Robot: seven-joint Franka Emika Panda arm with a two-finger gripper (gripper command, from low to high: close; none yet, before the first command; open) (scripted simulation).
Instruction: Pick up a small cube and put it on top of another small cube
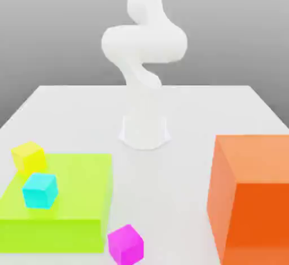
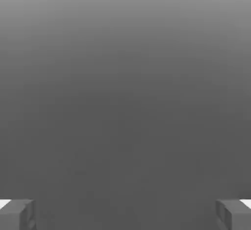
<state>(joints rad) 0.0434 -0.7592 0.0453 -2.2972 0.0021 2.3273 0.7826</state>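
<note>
The small cubes are in view in the exterior view. In the hand view my gripper [image 2: 125, 215] is open: its two grey fingertips [image 2: 17, 214] stand far apart with nothing between them, and plain grey background lies ahead. In the exterior view the white arm [image 1: 144, 46] rises from its base [image 1: 145, 131] at the table's middle and coils upward out of the picture. A yellow cube [image 1: 28, 157] and a cyan cube [image 1: 40, 190] sit on a flat lime-green slab [image 1: 73, 201] at the exterior view's left. A pinkish magenta cube [image 1: 125, 244] lies on the table by the slab's near corner.
A huge orange block [image 1: 251, 196] stands at the exterior view's right, near the front. The white table [image 1: 169, 190] runs between the slab and the orange block and out behind the arm's base.
</note>
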